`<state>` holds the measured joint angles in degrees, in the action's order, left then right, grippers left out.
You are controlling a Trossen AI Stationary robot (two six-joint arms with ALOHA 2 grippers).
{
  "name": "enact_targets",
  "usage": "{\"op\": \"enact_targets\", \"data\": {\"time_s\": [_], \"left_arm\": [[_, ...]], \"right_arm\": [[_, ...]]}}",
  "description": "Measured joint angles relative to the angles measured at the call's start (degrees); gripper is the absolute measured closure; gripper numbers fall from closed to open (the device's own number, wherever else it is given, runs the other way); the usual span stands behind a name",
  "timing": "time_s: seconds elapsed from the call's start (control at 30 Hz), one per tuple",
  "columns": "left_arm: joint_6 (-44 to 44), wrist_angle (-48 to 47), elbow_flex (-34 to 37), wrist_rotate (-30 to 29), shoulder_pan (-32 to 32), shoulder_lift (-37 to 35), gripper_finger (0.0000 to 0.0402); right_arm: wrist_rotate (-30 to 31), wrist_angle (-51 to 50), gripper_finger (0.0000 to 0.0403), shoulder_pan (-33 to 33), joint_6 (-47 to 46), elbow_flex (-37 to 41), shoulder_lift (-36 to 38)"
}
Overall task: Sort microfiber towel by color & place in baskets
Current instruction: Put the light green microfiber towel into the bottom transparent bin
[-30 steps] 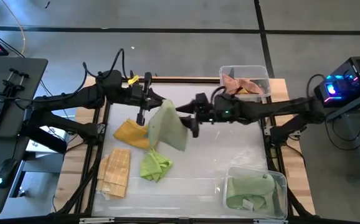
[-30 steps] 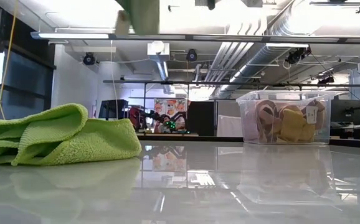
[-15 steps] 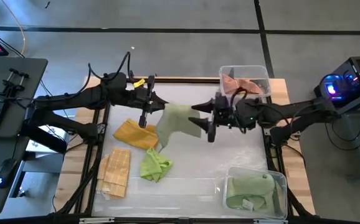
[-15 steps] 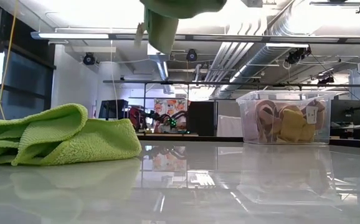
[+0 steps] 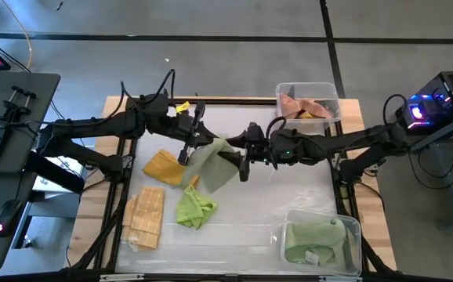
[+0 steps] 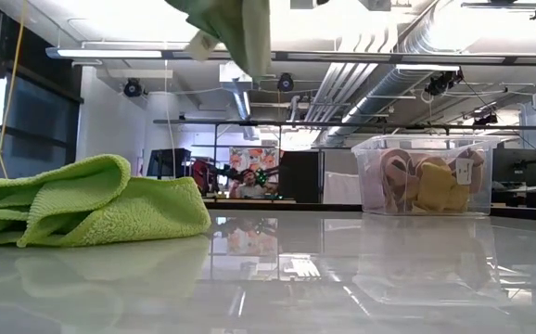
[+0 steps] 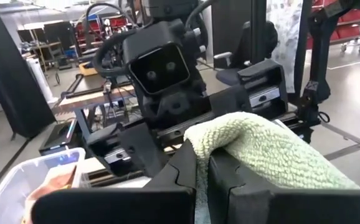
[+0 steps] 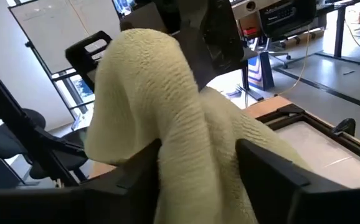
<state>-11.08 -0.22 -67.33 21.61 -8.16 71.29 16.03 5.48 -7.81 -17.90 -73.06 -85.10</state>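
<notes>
A pale green towel (image 5: pixel 215 162) hangs in the air over the table's middle, between my two grippers. Its lower part shows at the top of the low view (image 6: pixel 236 28). My left gripper (image 5: pixel 193 143) is shut on its left side, and my right gripper (image 5: pixel 240 159) is half open around its right side. The two clear baskets stand at the right. The far one (image 5: pixel 326 90) holds orange and pink towels, and the near one (image 5: pixel 352 227) holds green towels. My left gripper pinches a bunched edge of the towel (image 7: pixel 200 163) between its two fingers, coming from the table's left and slanting down. The towel is lifted clear and drapes away toward the other gripper. My right gripper has a thick fold of the towel (image 8: pixel 186 155) between its two half-open fingers (image 8: pixel 264 168), coming level from the table's right. The towel bulges out past the fingers and hangs slack below, clear of the table.
On the table's left part lie a bright green towel (image 5: pixel 195 207), a yellow-orange towel (image 5: pixel 166 167) and a tan towel (image 5: pixel 146 215). The bright green towel also shows in the low view (image 6: pixel 82 199). Bare tabletop (image 5: pixel 281 196) lies between the hanging towel and the baskets.
My right gripper drew toward the table's right edge, stretching the pale green towel out sideways. It then came back toward my left gripper, and the towel now hangs bunched and slack. My left gripper has shifted a little toward the right and near edges. Only the left has stayed shut on the towel; the right is half open.
</notes>
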Motion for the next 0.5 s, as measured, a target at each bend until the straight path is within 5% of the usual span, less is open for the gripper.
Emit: {"op": "enact_targets", "data": {"time_s": [0.27,0.4,0.5], "left_arm": [[2.0,-3.7,0.0,-1.3,-0.5,-1.7,0.0374],[1.9,-12.0,-0.1,-1.4,-1.1,-5.1,0.0338],[0.1,-18.9,-0.1,-1.6,-2.0,-6.9,0.0321]], "right_arm": [[0.6,-0.7,0.0382,-1.0,-0.1,-1.5,0.3],[0.1,-14.2,0.0372,-4.6,-6.9,-10.3,1.2],[-2.9,-34.7,0.0367,-8.5,-14.2,-21.0,1.0]]}}
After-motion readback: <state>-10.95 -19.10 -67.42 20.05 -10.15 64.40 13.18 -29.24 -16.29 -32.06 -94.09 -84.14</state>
